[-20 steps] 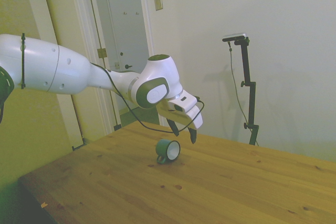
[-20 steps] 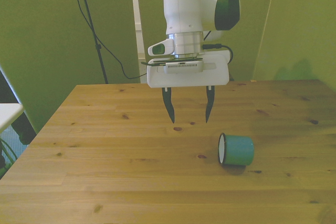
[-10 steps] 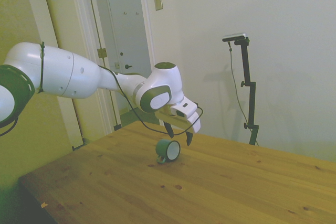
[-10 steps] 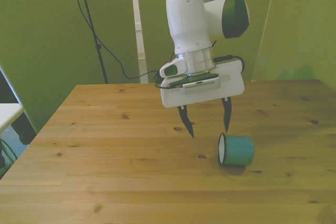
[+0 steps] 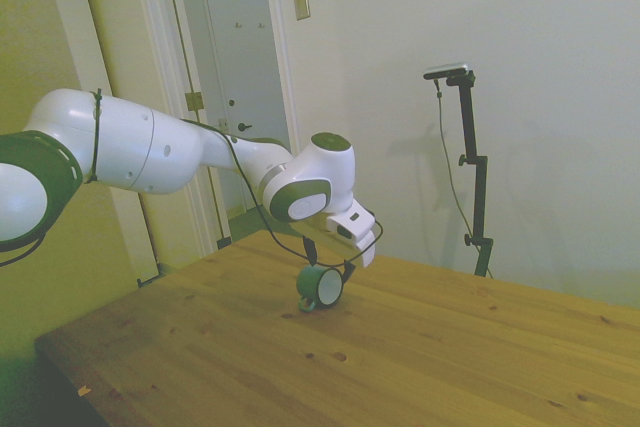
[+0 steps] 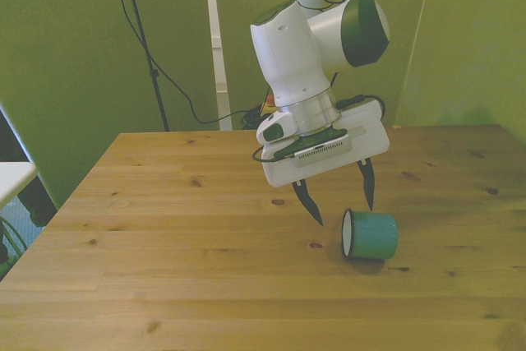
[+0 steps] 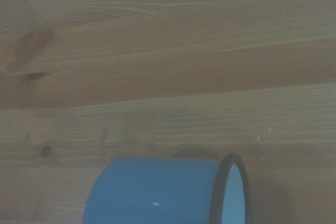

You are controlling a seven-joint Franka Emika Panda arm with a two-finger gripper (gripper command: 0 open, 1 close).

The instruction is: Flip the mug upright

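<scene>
The teal mug (image 6: 372, 235) lies on its side on the wooden table (image 6: 164, 228), its white inside and dark rim turned toward the front view's left. In the side view the mug (image 5: 319, 288) shows its open mouth, with the small loop handle low against the table. My gripper (image 6: 341, 205) hangs open and tilted just above and behind the mug, its two dark fingers spread wider than the mug and touching nothing. In the side view the gripper (image 5: 328, 258) sits right over the mug. The wrist view shows the mug (image 7: 157, 192) from close, rim and wall in sight.
The wooden table (image 5: 450, 347) stretches wide around the mug, with its near edge at the side view's left. A door and a wall stand behind the arm.
The gripper has come down and swung toward the front view's right, tilting as it went, until it hangs over the mug. The mug has not moved. The fingers stay open.
</scene>
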